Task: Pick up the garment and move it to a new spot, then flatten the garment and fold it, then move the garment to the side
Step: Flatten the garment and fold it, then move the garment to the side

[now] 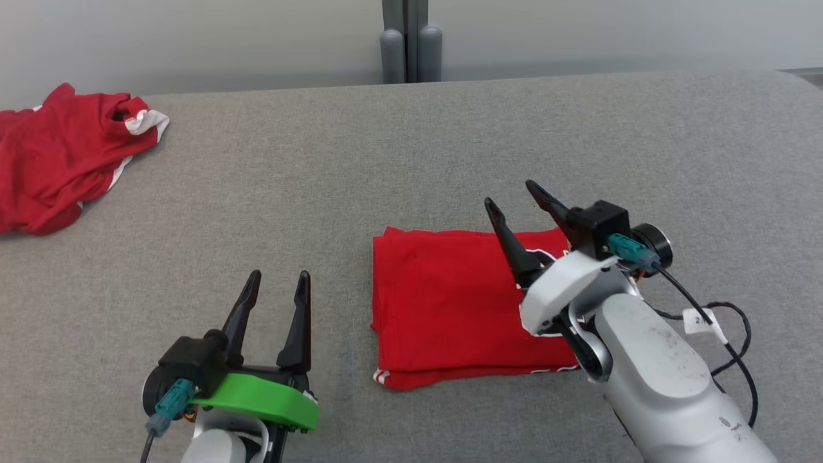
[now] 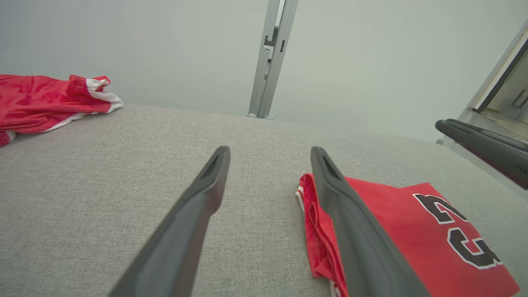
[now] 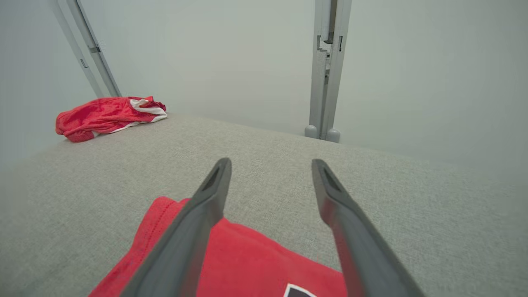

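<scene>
Head view: a folded red jersey with a black-and-white number [image 1: 443,308] lies flat on the grey fabric-covered bench [image 1: 411,148], right of centre. The right jaws stand wide above its right part, holding nothing. The left jaws, also wide and empty, hover over bare bench just left of it. A crumpled red garment with white trim [image 1: 61,154] sits well apart at the far left.

Left wrist view: the jersey's layered left edge lies beside one finger, number facing up.

Right wrist view: the wide jaws look out over the jersey's far edge.

Folding looks done, so the move aside remains. It calls for gripping every layer at an edge so the fold stays closed.
</scene>
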{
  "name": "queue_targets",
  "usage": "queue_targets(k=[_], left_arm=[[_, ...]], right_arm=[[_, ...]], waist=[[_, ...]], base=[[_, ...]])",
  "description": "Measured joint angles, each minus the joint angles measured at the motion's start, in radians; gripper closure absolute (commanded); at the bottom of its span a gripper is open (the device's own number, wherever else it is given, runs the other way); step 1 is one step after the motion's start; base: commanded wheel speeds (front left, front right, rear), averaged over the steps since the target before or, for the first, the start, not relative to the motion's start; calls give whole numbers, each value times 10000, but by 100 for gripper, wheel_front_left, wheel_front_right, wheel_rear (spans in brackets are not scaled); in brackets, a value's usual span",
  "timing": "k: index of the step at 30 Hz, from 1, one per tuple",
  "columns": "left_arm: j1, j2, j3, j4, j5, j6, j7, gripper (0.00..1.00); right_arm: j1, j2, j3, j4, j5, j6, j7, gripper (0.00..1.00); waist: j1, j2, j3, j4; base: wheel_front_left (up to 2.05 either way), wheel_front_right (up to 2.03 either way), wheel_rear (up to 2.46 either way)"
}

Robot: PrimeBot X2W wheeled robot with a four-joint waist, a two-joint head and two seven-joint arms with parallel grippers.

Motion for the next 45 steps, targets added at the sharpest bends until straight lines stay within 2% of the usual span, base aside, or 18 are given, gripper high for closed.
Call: queue_targets(k=[7,16,23,30,45], left_arm=[[147,-88,426,69,155,0,0,0],[860,-199,1185,69,207,0,0,0],[1579,-240,1507,71,211,0,0,0],[1754,-251,1609,104,186,0,0,0],[1749,-257,1661,270,174,0,0,0]], right_arm=[[1424,-4,-1822,-690,-1476,0,-159,0],[3306,-6,-3047,-1824,-1425,0,-213,0],[4275,-2,-3404,-2566,-857,0,-215,0],[4577,-2,-3467,-2941,-706,0,-215,0],[4635,-2,-3461,-2918,-633,0,-217,0]], waist=[[0,0,-218,-230],[0,0,-554,-473],[0,0,-942,-616],[0,0,-1047,-688],[0,0,-1010,-676]], base=[[0,0,0],[0,0,0],[0,0,0],[0,0,0],[0,0,0]])
